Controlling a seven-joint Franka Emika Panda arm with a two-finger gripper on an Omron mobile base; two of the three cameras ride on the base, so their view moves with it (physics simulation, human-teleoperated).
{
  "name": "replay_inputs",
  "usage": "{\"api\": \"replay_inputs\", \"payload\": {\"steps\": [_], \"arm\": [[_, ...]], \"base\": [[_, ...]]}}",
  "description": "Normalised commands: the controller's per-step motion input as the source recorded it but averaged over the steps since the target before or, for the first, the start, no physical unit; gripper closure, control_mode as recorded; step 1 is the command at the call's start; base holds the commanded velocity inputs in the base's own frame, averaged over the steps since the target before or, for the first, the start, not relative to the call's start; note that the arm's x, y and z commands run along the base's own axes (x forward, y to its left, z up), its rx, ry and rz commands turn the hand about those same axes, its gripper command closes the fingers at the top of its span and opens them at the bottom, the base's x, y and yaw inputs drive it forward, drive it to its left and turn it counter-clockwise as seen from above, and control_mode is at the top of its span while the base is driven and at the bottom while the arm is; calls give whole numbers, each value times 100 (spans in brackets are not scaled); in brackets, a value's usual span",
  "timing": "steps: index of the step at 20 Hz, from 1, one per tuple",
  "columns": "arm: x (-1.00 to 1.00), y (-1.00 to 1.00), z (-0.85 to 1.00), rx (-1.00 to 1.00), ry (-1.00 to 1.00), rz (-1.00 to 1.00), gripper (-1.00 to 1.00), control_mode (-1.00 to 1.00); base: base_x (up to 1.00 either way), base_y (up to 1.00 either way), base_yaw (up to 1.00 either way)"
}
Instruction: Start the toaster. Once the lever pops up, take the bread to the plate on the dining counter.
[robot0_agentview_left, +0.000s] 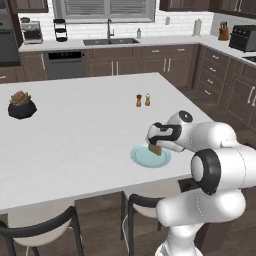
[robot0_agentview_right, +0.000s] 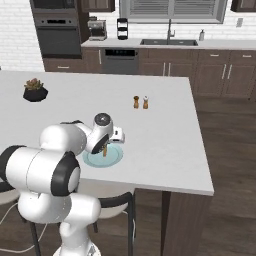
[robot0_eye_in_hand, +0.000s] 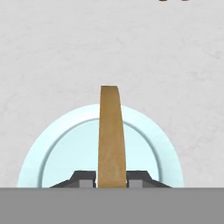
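Bread (robot0_eye_in_hand: 109, 135) sits edge-on between the pincer (robot0_eye_in_hand: 111, 177) tips, pinched by its flat faces, hanging just over the plate (robot0_eye_in_hand: 65, 151). Plate is on the dining counter (robot0_agentview_left: 75, 130), near the edge closest to the robot, w/ the salt & pepper shakers (robot0_agentview_left: 143, 100) close together further in and a potted succulent (robot0_agentview_left: 21, 105) far off to the side. In the left base view the slice looks close to touching the plate, can't tell if there's contact yet.

Step in hand, as I judge it: set the slice down & let go. To do it well:
- lower straight, keep slice over plate centre, not the rim
- slice is upright, so it'll tip when released; tilt the wrist a bit first so it falls flat inside the rim, not off onto the counter
- spread the tips only once the lower edge rests on the plate
- lift straight up after, no sideways drag on the crust
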Motion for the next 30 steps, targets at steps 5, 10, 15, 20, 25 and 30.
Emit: {"api": "replay_inputs", "payload": {"steps": [5,10,15,20,25,30], "arm": [[0,0,0,0,0,0,-100,-100],[0,0,0,0,0,0,-100,-100],[0,0,0,0,0,0,-100,-100],[0,0,0,0,0,0,-100,-100],[0,6,0,0,0,0,-100,-100],[0,12,2,0,0,0,-100,-100]], "base": [[0,0,0],[0,0,0],[0,0,0],[0,0,0],[0,0,0],[0,0,0]]}}
